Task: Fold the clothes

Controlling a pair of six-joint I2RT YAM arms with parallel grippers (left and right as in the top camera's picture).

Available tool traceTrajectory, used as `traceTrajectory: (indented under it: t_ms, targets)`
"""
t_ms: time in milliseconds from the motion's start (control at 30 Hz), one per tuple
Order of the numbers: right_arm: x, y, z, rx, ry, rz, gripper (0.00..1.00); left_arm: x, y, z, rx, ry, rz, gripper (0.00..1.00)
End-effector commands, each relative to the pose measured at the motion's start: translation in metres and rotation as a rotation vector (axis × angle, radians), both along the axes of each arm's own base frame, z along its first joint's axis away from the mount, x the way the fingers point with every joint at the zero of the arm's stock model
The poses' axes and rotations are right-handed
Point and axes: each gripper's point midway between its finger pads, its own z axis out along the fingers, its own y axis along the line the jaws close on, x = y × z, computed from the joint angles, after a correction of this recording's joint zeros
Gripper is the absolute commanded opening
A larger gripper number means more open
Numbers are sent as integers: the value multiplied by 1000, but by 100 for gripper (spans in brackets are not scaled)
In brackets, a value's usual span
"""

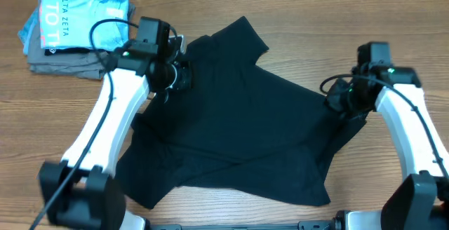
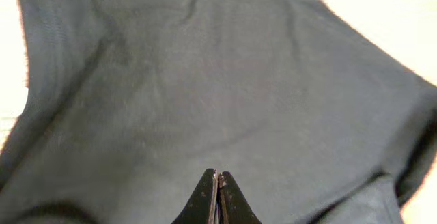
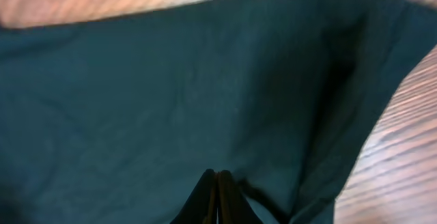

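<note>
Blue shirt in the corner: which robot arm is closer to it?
Left. The left fingers are at the edge of the black shirt nearest the blue shirt; the right fingers are at its opposite edge, much farther off.

**Obscured and Unreadable Items**

Overhead view: my left arm (image 1: 112, 121) covers the left flank of the black T-shirt (image 1: 245, 118). The wrists of that arm and of my right arm (image 1: 410, 121) hide the pincer tips from above.

Wrist views: my left pincer (image 2: 218, 176) and right pincer (image 3: 216, 176) are cut off by the bottom edge. Their tips meet, but I cannot tell whether cloth is nipped between them. The right wrist view is blurred throughout.

The grey garments (image 1: 63, 65) lie mostly hidden under the light blue T-shirt (image 1: 81, 9), and its lettering is only partly legible.
</note>
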Motion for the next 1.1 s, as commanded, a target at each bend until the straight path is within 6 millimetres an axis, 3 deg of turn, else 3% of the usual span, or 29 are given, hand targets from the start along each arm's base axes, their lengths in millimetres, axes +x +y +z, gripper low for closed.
traceTrajectory:
  t_ms: [0,367,600,833,1067]
  targets:
    - [-7,0,-16,16,25,-63,4,8,-4,-27,0,52,-12,4]
    - [-23,2,-51,31,67,-157,4,17,-2,-101,53,169,-38,4]
    - [-33,4,-71,46,86,-211,4,32,1,-125,83,147,-27,4]
    - [-31,5,-74,60,76,-217,4,50,11,-143,143,95,-8,4]
    - [-34,6,-81,61,106,-232,4,55,21,-171,148,121,16,4]
